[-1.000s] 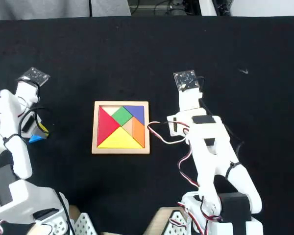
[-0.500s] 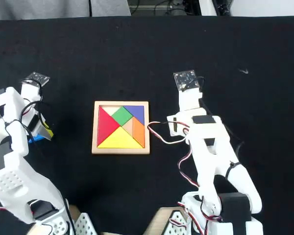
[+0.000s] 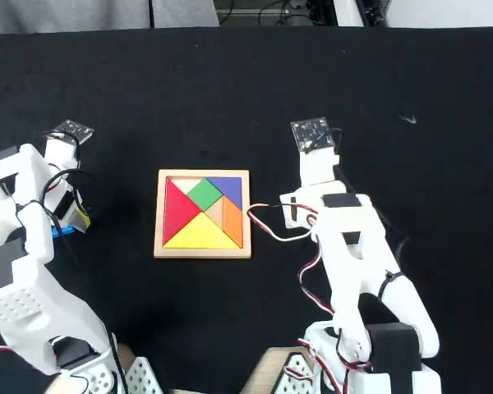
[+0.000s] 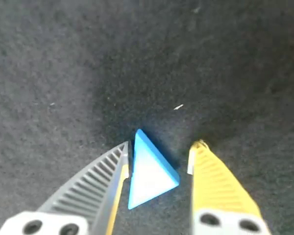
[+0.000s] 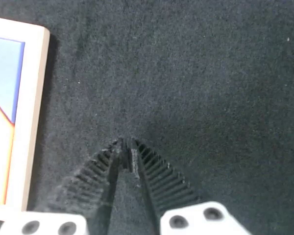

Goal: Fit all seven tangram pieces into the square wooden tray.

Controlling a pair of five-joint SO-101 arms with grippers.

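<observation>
Triangle piece (image 4: pixel 149 174), blue, lies flat on desk (image 3: pixel 148 98). Left end effector (image 4: pixel 161 145) straddles it, half open. Grey finger sits at one edge, yellow finger just clear of the other. Nothing gripped yet; set up for a pinch, I judge. Farther in, well apart from it, square wooden tray (image 3: pixel 202 253) holds red, green, yellow, orange and violet pieces. Wood-coloured patch near centre looks unfilled, probably this piece's slot. Right end effector (image 5: pixel 125 144) rests pinched closed and empty just beside tray's rim, out of the way.
</observation>
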